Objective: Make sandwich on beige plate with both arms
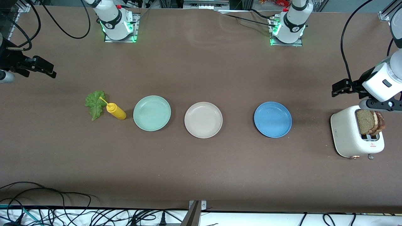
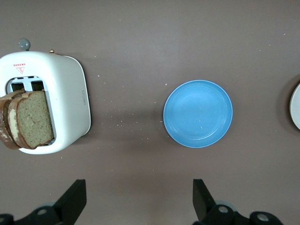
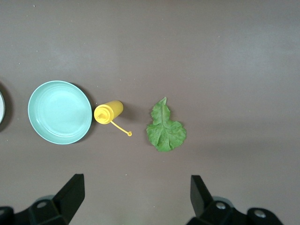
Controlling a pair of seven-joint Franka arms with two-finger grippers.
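Beige plate (image 1: 203, 120) lies between both open hands, well apart.

Just a big brown table (image 1: 201, 163) with a matte, slightly crumb-dusted top, lit pretty evenly from above with soft shadows. There's a tangle of black cables (image 1: 62, 210) along the edge nearest the front camera, running over a white strip. Metal framing (image 1: 205, 3) sits along the other long edge.

Bright, even overhead light — soft shadows, sharp.
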